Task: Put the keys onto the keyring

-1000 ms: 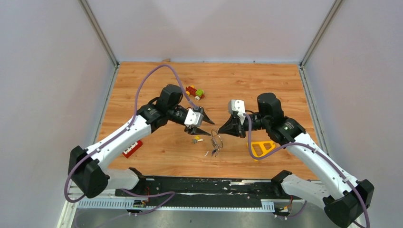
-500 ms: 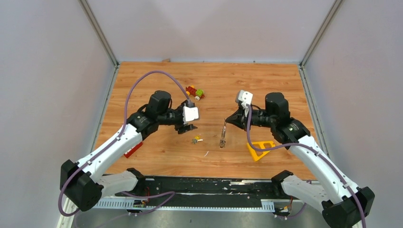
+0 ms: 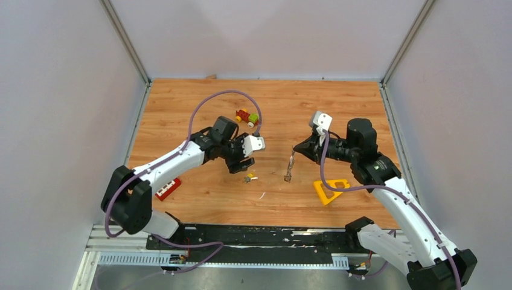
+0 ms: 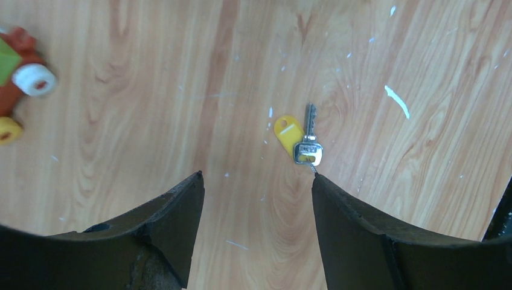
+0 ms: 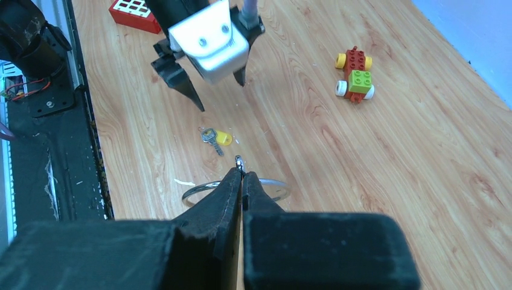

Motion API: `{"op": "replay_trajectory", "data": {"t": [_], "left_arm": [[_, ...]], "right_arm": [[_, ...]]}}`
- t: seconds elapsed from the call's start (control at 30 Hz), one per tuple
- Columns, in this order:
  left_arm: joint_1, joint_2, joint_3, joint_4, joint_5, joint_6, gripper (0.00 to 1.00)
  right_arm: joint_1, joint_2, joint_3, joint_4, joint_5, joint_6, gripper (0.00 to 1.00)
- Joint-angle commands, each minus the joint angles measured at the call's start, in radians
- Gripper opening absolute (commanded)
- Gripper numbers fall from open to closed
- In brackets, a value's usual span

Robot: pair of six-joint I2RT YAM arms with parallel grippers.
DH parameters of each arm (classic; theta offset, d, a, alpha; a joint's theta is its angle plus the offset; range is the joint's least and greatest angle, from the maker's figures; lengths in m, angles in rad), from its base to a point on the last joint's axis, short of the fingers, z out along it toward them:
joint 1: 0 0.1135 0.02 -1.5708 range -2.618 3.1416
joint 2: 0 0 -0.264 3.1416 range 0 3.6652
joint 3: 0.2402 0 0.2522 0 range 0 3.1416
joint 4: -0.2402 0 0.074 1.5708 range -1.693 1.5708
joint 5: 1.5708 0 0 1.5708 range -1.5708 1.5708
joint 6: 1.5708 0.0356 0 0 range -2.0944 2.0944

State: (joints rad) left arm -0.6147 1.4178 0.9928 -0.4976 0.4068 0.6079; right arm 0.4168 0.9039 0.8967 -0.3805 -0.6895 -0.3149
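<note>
Closest to the bases, a red block [image 3: 167, 189] lay on the left side of the table [image 3: 199, 103] and a yellow triangle [image 3: 329, 191] on the right. A tiny white scrap [image 3: 262, 195] sat between them.

A bit further out, one loose key [image 3: 249, 177] with a yellow tag lay flat on the wood, apart from the ring. The left gripper [image 3: 240, 164] hung just above it, pointing down, with its jaws spread wide and nothing between them. In the left wrist view the key showed just beyond the tip of one finger [image 4: 350, 229], tag right beside it.

Off to the right, at about the same depth, the right gripper [image 3: 296, 148] had its jaws pinched tight on the ring [image 5: 196, 191]. The right wrist view showed the wire loop poking out on either side of the closed fingers [image 5: 220, 202]. From above, a thin bunch [image 3: 289, 168] dangled straight down from those tips toward the table. It was way too small to count keys, and I couldn't tell if the bottom end touched the wood.

Farthest back, the car [image 3: 247, 116] sat by itself beyond the left gripper.
</note>
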Motion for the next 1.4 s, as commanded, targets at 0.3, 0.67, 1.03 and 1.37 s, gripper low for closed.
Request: {"op": "replay_trajectory", "data": {"t": [0.3, 0.67, 1.03, 1.37], "left_arm": [[-0.088, 0.152, 0.004, -0.034, -0.118, -0.144, 0.72], [-0.088, 0.178, 0.033, -0.041, -0.158, -0.214, 0.72], [-0.088, 0.211, 0.040, -0.061, -0.140, -0.235, 0.64], [-0.091, 0.254, 0.055, -0.049, -0.138, -0.243, 0.53]], "right_arm": [[-0.009, -0.040, -0.002, 0.031, -0.010, -0.025, 0.00], [-0.017, -0.027, -0.010, 0.039, -0.010, -0.036, 0.00], [-0.019, -0.030, -0.016, 0.037, -0.018, -0.044, 0.00], [-0.019, -0.030, -0.018, 0.036, -0.027, -0.043, 0.00]]}}
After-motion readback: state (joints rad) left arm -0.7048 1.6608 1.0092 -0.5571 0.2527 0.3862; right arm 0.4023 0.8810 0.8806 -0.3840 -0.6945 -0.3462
